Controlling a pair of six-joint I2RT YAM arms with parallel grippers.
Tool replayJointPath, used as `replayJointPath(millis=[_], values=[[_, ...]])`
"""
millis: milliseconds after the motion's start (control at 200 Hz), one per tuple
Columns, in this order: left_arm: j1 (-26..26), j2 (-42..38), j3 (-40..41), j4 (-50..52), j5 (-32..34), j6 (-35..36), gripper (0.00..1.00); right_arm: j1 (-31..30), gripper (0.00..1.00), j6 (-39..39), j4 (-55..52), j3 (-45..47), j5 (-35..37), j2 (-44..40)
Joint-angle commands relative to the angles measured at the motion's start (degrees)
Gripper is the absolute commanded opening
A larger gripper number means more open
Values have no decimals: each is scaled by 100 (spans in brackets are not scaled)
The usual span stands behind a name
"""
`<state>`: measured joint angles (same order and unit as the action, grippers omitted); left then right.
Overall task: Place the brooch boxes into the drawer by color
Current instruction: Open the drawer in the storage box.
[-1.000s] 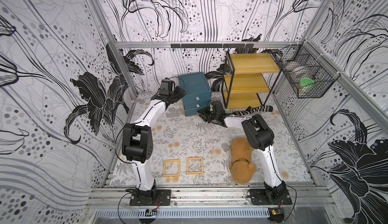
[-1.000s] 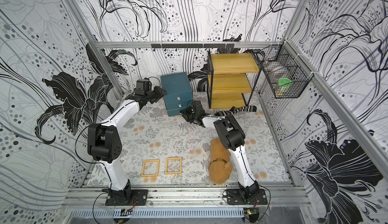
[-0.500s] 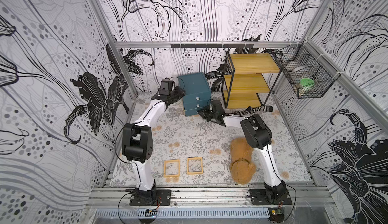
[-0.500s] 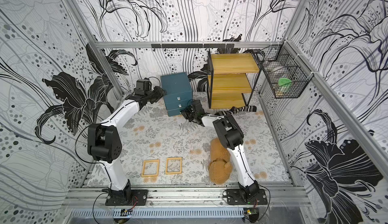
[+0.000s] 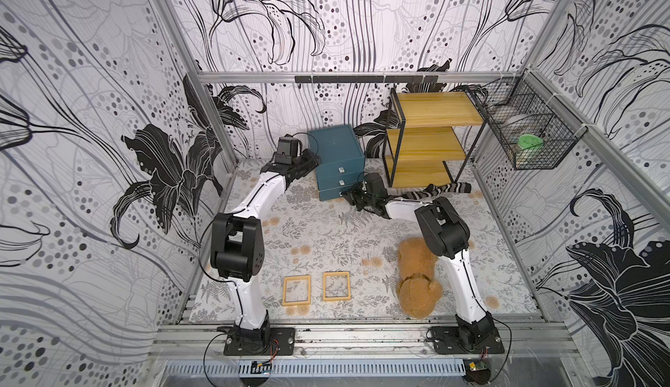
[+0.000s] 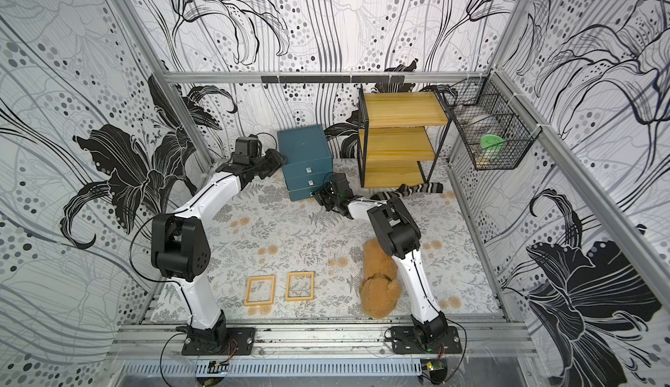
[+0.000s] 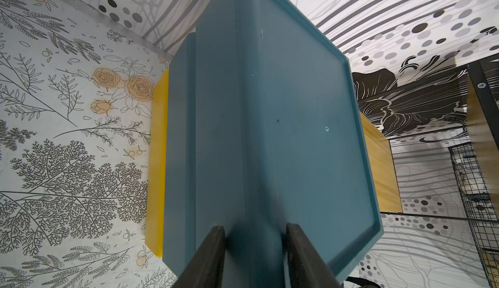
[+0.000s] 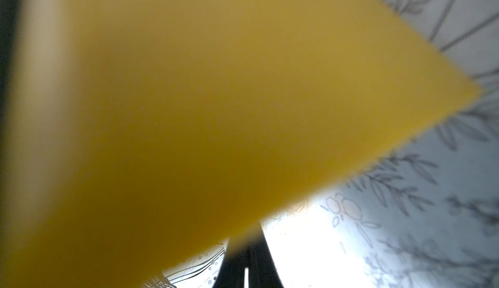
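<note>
At the back of the worktop (image 5: pixel 326 229), the teal chest (image 5: pixel 335 146) stands near the wall, beside the yellow shelf rack (image 5: pixel 427 142). The right pincer (image 5: pixel 350 197) sits low against the bottom drawer (image 5: pixel 328 195) with its jaws closed tight. The pull is hidden behind it, so I cannot tell whether it is pinched. The left pincer (image 7: pixel 255 230) is part open and holds nothing; one finger lies on each side of the chest's corner edge, apparently as a brace. Two yellow-tan brooch boxes (image 5: pixel 297 290) lie flat, side by side near the front edge, well apart from the chest. No other boxes are in view.

Step in hand, as I read it: drawing out the bottom drawer. This is best done slowly, with a straight, level pull along the drawer's run — no lift, no twist. The chest looks light, so the left arm should press squarely on it — otherwise it may slide or tip forward.
</note>
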<state>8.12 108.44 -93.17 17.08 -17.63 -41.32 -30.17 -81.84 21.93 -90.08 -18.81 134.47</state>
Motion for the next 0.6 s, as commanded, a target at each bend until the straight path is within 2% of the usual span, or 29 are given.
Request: replayJointPath(millis=[0,596], values=[[-19,167,-132,67,-66,22,41,-74,0,67,-140,257,114,-325],[-12,216,-158,37,-84,12,41,-256,0,240,-176,1989,149,-1627]])
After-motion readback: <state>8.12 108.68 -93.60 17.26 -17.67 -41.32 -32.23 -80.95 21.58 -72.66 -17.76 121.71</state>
